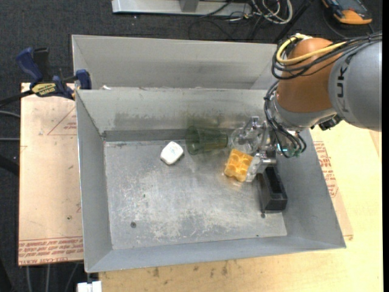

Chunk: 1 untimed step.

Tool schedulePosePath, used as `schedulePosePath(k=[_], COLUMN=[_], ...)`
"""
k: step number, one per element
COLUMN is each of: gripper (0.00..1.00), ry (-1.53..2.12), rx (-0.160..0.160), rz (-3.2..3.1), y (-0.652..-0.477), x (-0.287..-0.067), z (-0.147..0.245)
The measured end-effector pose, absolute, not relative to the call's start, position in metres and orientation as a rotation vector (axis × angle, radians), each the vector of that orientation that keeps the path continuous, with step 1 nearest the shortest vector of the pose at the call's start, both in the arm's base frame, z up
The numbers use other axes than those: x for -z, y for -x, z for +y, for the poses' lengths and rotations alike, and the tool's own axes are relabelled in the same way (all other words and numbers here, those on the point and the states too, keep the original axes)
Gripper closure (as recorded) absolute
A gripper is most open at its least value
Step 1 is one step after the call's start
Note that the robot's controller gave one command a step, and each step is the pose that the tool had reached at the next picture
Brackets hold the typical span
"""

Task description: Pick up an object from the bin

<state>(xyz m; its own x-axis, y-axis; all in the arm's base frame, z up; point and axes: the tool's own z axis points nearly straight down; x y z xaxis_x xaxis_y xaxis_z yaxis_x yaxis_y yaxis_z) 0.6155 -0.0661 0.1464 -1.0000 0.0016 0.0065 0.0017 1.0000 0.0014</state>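
You've got a black oblong block (pixel 271 192) nearest, on the right side of the bin (pixel 182 224). Just beyond it is a yellow knobbly block (pixel 237 165), with the gripper (pixel 258 152) at its far-right edge; can't tell if it's spread or closed. White lump (pixel 172 152) sits to the left. Dark green cup (pixel 205 140) lies on its side, farthest.

My hand (pixel 258 151) is low in the right side of the grey bin (pixel 182 215). A yellow bumpy block (pixel 237 165) lies right beside it. A dark green cup (pixel 205 141) lies tipped over nearby. A black block (pixel 271 191) sits close too. A small white thing (pixel 172 153) lies further left.
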Motion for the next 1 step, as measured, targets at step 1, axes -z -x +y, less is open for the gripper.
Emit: schedulePosePath(k=[1], gripper=[0.0], ry=[0.001], rx=[0.001], rz=[-3.143], y=[-0.6174], x=[-0.1511], z=[-0.066])
